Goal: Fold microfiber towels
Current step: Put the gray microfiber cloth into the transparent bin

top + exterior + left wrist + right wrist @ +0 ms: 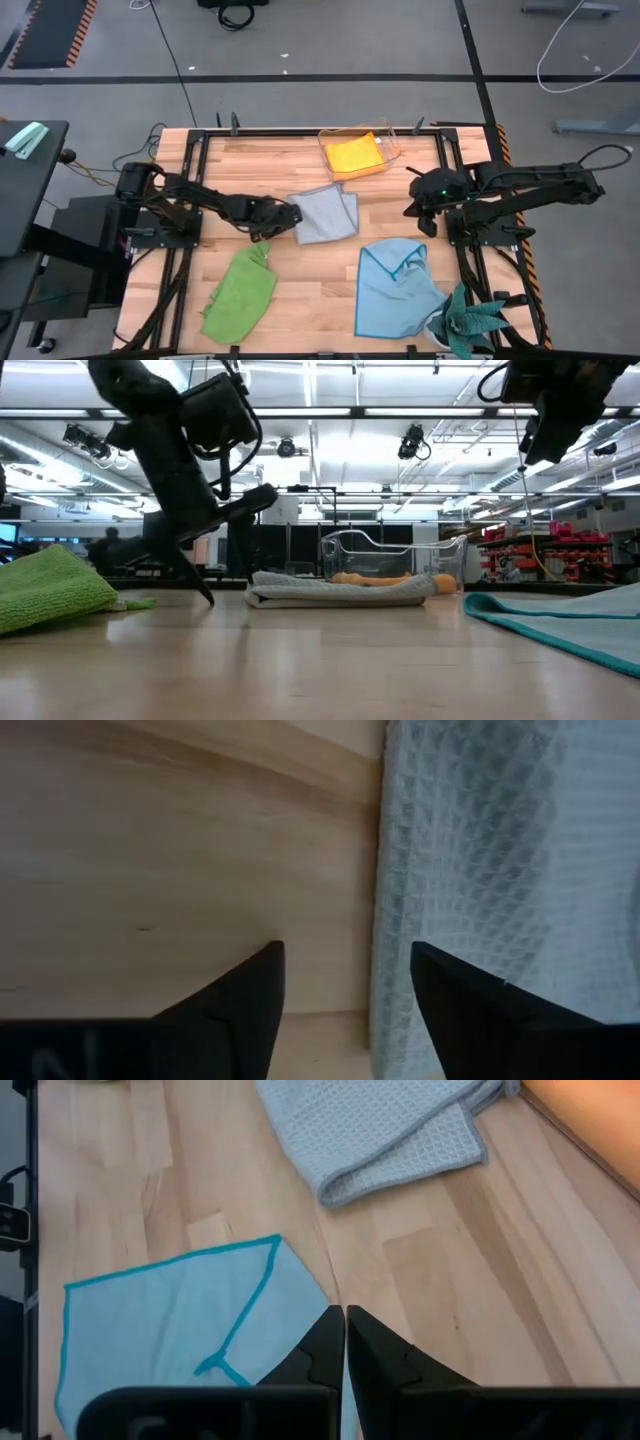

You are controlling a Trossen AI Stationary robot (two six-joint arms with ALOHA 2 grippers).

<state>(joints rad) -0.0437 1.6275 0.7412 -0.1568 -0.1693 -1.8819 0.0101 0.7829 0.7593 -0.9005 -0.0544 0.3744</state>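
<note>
The grey towel (327,212) (340,592) lies folded flat at the table's middle. My left gripper (293,213) (347,948) is open and low at its left edge: one finger over bare wood, the other over the towel's edge (400,920). My right gripper (416,208) (345,1312) is shut and empty, raised above the table's right side. The lime green towel (240,290) lies crumpled near left. The light blue towel (395,290) (180,1320) lies partly folded near right. The orange-yellow towel (355,155) lies in the clear box (392,140). My left gripper's fingers point slanting down from the table's left, astride the grey towel's left edge (385,870). I cannot tell whether the finger (450,1000) over the towel touches it. The towel lies flat on the table.
A teal spiky-leaved plant (470,322) stands at the near right corner, beside the light blue towel. The clear box stands at the far edge behind the grey towel. Bare wood shows between the green and light blue towels (315,290).
</note>
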